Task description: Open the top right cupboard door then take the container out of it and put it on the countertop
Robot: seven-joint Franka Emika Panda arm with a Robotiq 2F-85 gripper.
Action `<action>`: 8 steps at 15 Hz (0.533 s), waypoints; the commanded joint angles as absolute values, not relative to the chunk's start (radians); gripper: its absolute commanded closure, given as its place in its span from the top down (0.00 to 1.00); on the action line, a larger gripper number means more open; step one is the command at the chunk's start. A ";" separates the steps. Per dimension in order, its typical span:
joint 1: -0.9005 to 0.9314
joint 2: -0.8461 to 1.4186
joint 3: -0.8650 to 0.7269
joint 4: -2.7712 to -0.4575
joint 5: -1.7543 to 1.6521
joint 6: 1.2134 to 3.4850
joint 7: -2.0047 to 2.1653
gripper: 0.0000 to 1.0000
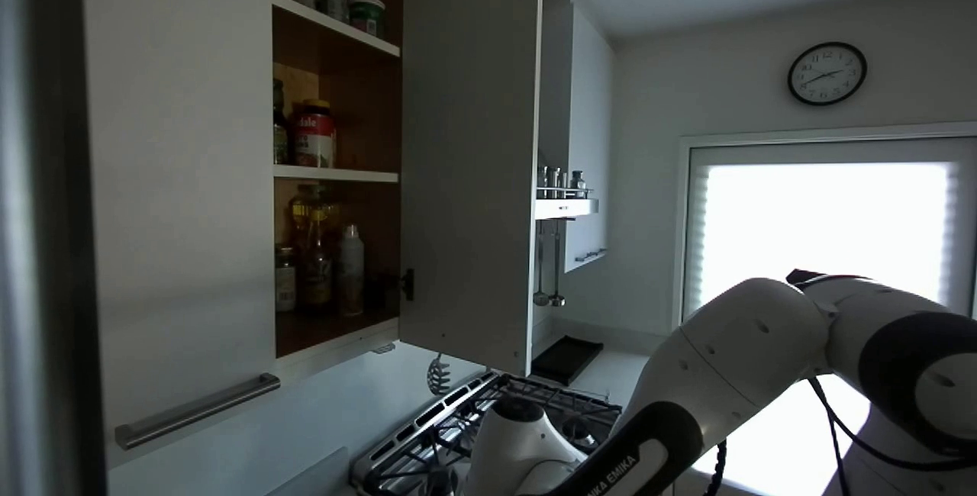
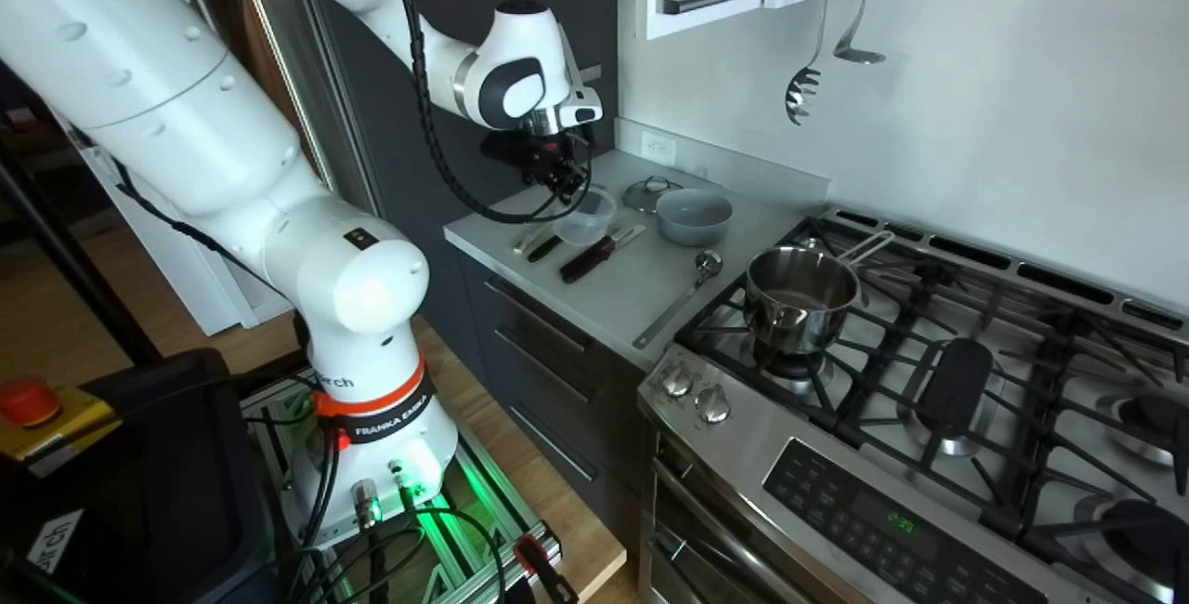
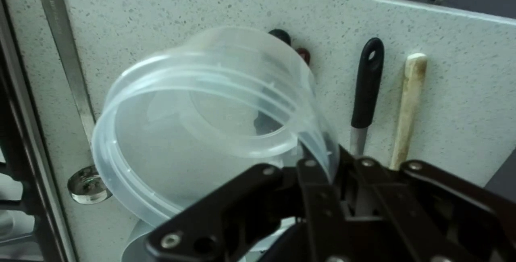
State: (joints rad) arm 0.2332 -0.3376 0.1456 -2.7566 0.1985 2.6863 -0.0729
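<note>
Pale speckled countertop (image 3: 161, 16) spreads across the wrist view, front edge along the top. The gripper (image 3: 327, 159) pinches the rim of the see-through container (image 3: 213, 127), mid-frame; whether its base touches down, I cannot tell. Best seat it level on the bare upper-left patch, right of the ladle (image 3: 71, 60), inside that edge, before letting go.

"franka emika" on white robot arm (image 2: 316, 260); "...dale" on red-labelled yellow-lidded jar (image 1: 314, 137); green "2:3.." on black oven panel (image 2: 882, 530); numerals on round black-rimmed clock (image 1: 827, 73)
</note>
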 commanded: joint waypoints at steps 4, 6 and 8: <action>0.173 -0.121 0.144 -2.757 0.140 2.941 0.009 0.02; 0.167 -0.068 0.141 -2.756 0.143 2.992 0.015 0.02; 0.150 -0.023 0.142 -2.756 0.124 3.023 0.038 0.02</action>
State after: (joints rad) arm 0.1701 -0.0910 0.1449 -2.7561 0.1640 2.9669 -0.0122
